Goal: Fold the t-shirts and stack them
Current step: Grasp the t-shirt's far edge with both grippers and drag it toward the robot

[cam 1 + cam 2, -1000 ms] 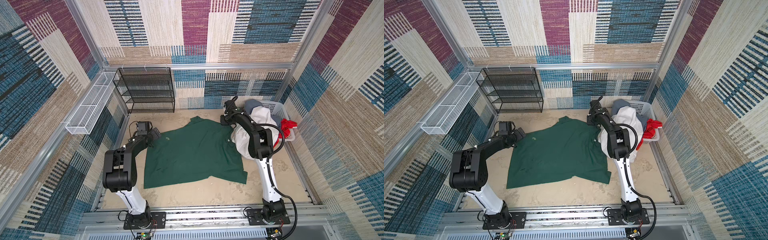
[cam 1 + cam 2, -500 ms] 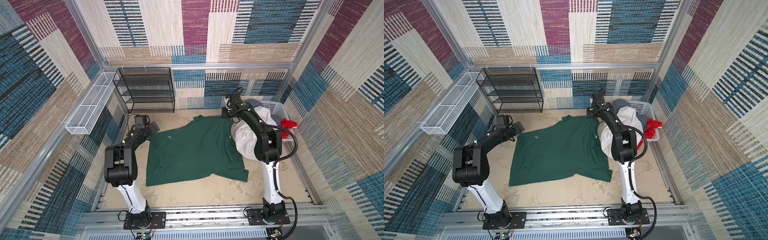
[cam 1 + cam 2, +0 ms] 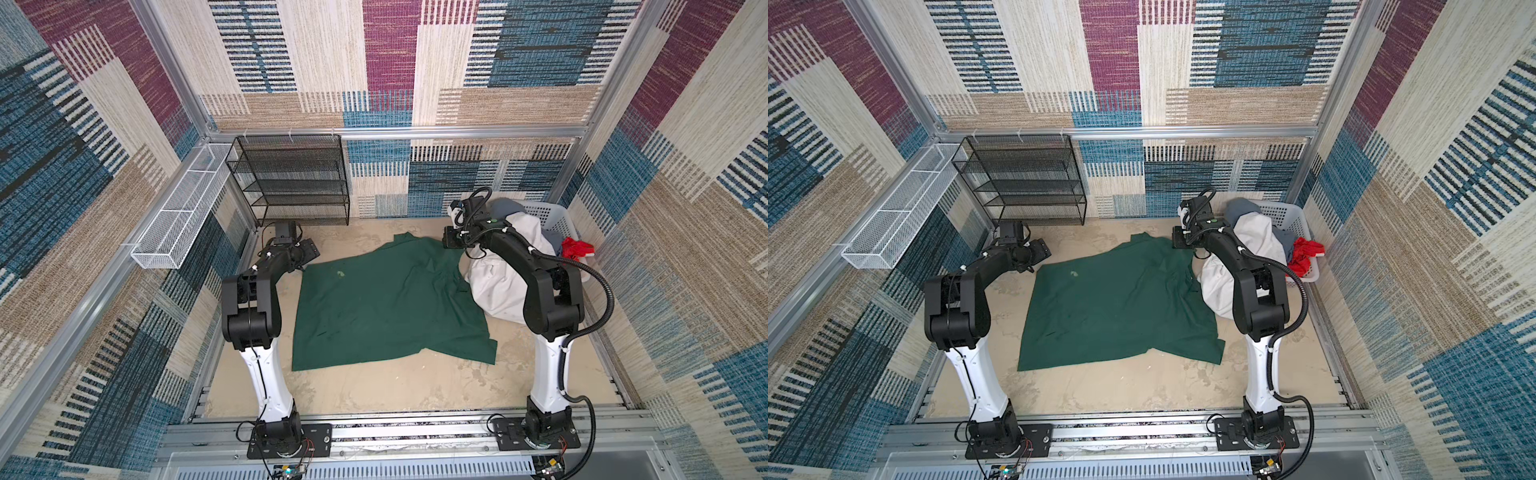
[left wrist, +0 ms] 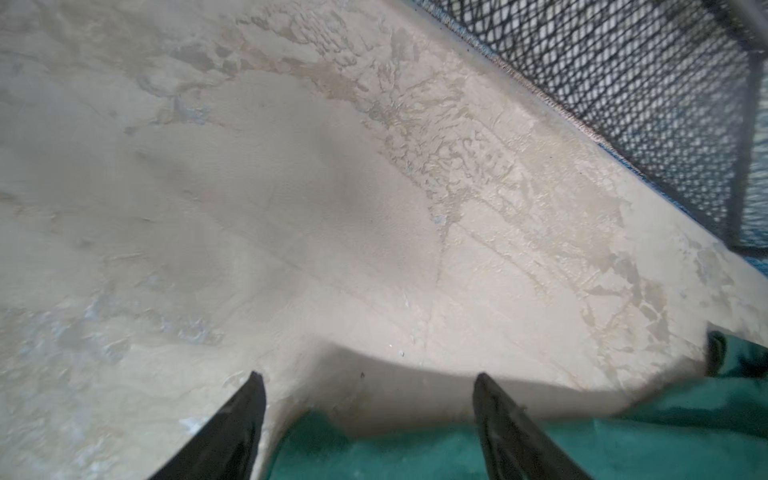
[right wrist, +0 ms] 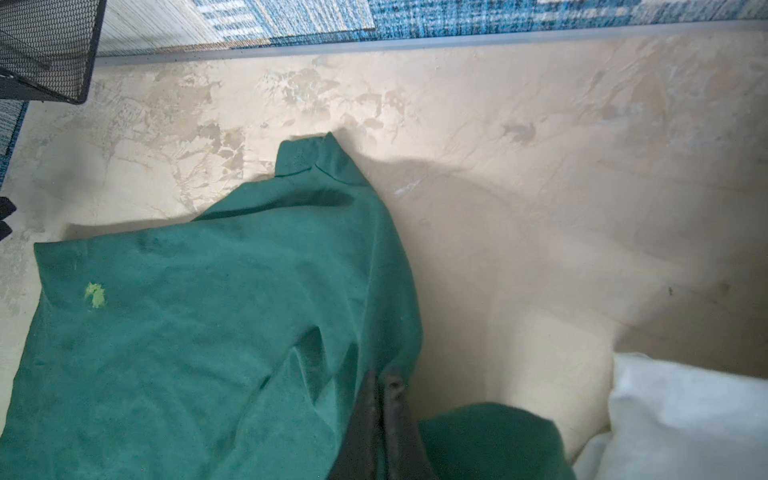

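Green t-shirt (image 3: 386, 307) lies spread mostly flat mid-desk (image 3: 395, 386), rumpled on the side next to the white t-shirt (image 3: 494, 286), which spills from the basket (image 3: 557, 220) in the far right corner. Left pincer (image 4: 368, 376) is wide with nothing between its fingers, over bare desk just beside the shirt's far left corner. Right pincer (image 5: 384, 380) has its fingers pressed together at the shirt's far right edge, apparently pinching a fold, though the contact is hard to make out.
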